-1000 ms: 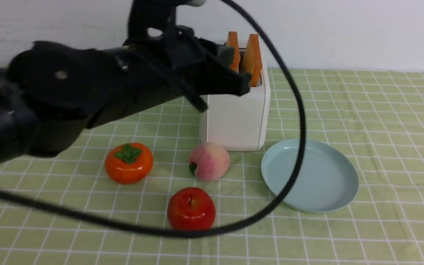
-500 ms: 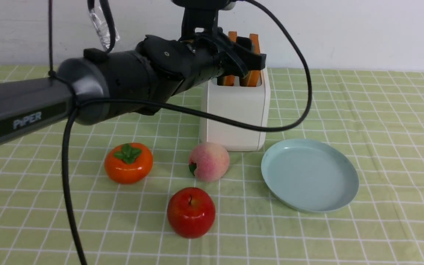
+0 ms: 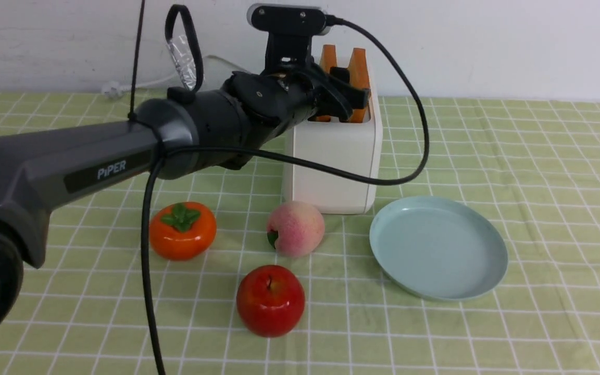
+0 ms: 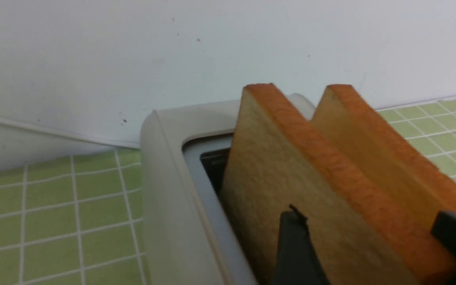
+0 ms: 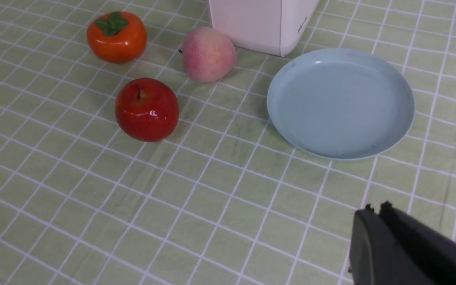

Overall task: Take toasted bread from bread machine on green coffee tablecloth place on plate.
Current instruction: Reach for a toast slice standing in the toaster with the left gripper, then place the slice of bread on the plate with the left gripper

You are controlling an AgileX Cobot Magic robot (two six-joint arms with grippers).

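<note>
Left wrist view shows the left gripper (image 4: 370, 221) spread around the upper corner of the near slice (image 4: 283, 178) of toasted bread. One dark finger lies against the slice's pale face and the other is over by the crusts. Both slices stand upright in the toaster (image 4: 164, 190), and the far slice (image 4: 374, 158) is just beside the near one.

I cannot tell whether the outer finger sits in the gap between the slices or past the second crust. That is the main risk: if it is past the crust, closing would squeeze both slices together or wedge the far one in its slot.

The hold is also near a corner. In my judgement the slice could pivot between the pads as it rises, catch on the slot lip and drag the light toaster along with it. The peach (image 3: 296, 228) sits just in front of the toaster's base and would get nudged.

A loose pinch could drop the bread on the green coffee tablecloth (image 3: 539, 156) short of the plate (image 3: 438, 250), which lies bare to the toaster's front right.

The wrist camera's cable (image 3: 420, 130) sags across the toaster's front and may snag during the swing.

The right gripper (image 5: 377, 208) is pressed together, holds nothing and hangs well clear.
</note>
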